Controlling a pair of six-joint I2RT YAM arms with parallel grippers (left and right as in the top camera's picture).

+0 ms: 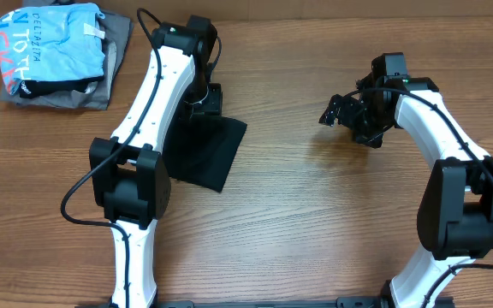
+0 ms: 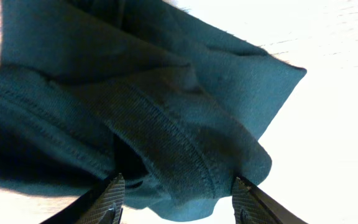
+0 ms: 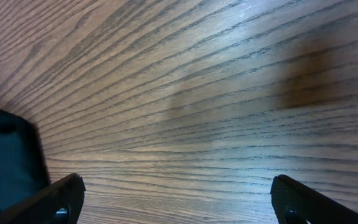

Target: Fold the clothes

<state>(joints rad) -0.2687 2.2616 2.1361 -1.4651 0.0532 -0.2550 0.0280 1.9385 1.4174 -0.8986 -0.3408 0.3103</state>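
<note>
The black T-shirt (image 1: 205, 156) lies folded into a small bundle on the wooden table, left of centre. My left gripper (image 1: 204, 109) is at the bundle's far edge. In the left wrist view the shirt (image 2: 166, 106) covers the left and middle of the frame, and a thick folded hem sits between the wide-apart fingers (image 2: 182, 200), which do not pinch it. My right gripper (image 1: 334, 112) hovers over bare wood to the right of the shirt, open and empty (image 3: 176, 200). A corner of the shirt (image 3: 5, 158) shows at the left edge of the right wrist view. The neck tag is hidden.
A pile of folded clothes sits at the table's far left corner: a light blue printed shirt (image 1: 54, 43) on top of a grey garment (image 1: 88, 92). Bare wood table (image 1: 315, 214) lies between and in front of the arms.
</note>
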